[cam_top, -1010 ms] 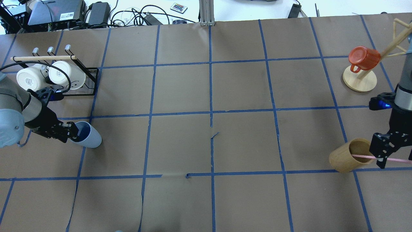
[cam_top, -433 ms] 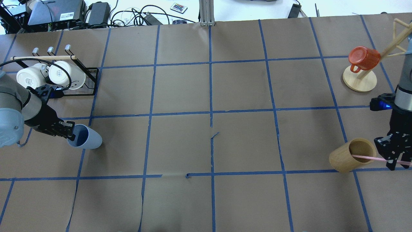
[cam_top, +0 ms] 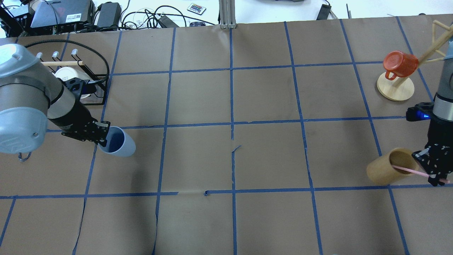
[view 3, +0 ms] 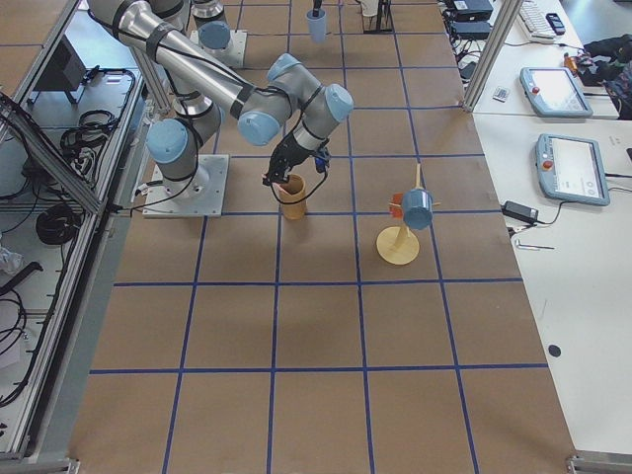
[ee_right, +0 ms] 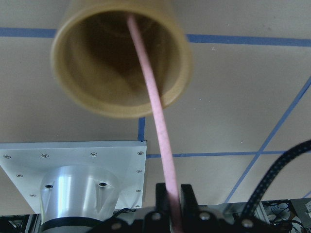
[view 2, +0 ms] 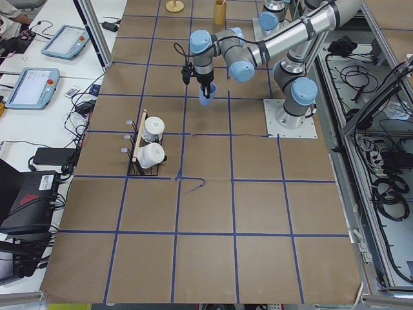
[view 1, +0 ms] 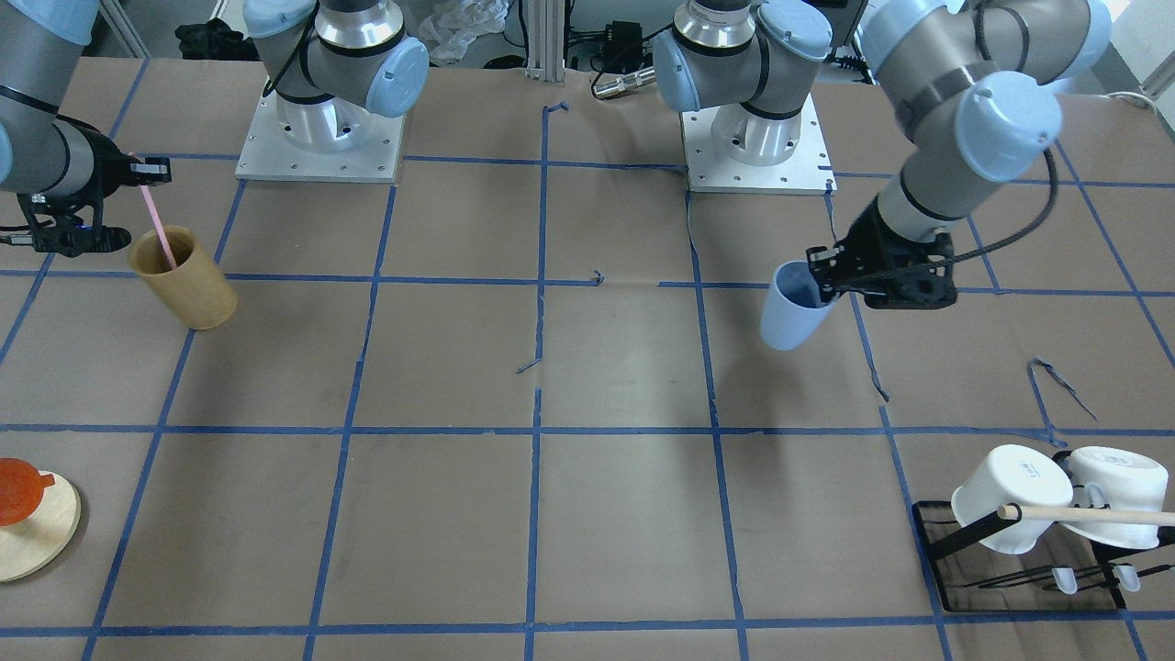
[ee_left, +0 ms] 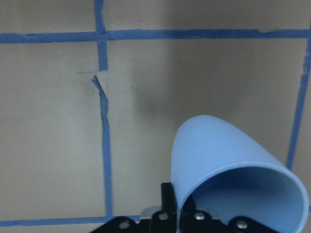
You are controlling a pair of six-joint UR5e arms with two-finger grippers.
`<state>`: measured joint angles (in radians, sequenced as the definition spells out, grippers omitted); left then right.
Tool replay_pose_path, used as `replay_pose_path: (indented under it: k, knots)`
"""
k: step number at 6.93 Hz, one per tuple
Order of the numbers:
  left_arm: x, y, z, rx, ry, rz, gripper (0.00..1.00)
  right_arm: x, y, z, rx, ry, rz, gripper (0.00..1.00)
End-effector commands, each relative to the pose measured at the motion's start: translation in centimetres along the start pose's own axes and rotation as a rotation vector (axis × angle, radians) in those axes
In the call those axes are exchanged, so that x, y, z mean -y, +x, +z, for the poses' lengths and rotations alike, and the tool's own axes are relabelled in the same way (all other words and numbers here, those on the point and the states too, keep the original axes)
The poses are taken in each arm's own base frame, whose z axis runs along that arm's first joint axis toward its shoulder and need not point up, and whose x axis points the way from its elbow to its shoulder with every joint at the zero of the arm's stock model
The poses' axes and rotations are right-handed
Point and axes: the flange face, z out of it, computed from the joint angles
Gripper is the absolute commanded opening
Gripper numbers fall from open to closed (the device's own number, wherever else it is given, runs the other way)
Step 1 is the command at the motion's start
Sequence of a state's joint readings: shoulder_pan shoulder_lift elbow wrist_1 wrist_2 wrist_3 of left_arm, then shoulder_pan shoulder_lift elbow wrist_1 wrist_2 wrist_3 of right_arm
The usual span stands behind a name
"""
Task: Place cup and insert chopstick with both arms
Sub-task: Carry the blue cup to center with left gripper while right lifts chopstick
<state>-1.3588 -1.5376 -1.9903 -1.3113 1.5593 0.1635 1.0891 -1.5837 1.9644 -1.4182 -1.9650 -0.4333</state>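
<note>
Chopstick (view 1: pixel 157 226) slants, lower end inside wooden cup (view 1: pixel 190 292).

Cup (cam_top: pixel 122 145), pinched by left gripper (cam_top: pixel 104 136): now lifted and farther from mug rack (view 1: pixel 964 528). Right gripper (cam_top: pixel 437 175): shifted outward along chopstick (cam_top: pixel 407 170).

I see the left gripper (view 1: pixel 820 276) pinching the tilted cup (view 1: pixel 791 321) by its rim, and the right gripper (view 1: pixel 145 170) closing on the chopstick (view 1: pixel 158 225) inside a wooden cylinder (view 1: pixel 190 292).

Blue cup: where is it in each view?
Front-facing: blue cup right of centre.
Overhead: cup left, mid-height.
Exterior left: cup upper middle.
Exterior right: cup top edge, centre.
Left wrist: cup lower right.
Right wrist: not in view.
Landmark: left gripper on its rim.
</note>
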Motion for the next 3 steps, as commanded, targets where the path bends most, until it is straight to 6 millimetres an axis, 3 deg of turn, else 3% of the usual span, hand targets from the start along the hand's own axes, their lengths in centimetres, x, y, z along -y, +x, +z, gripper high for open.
replay_pose_path:
  k: [1,2,3]
  knots:
    - [-1.8,13.0,-1.5,0.017,0.033,-0.081,0.00,-0.1,0.3,-0.8,0.001,0.009,0.004,0.19]
    - [-0.2,17.0,0.3,-0.003,0.131,-0.051,0.00,-0.7,0.4,-2.0,0.014,-0.005,0.016,0.19]
    - [0.0,19.4,2.0,-0.014,0.119,-0.098,0.00,-1.3,0.4,-2.7,0.031,-0.028,0.055,0.18]
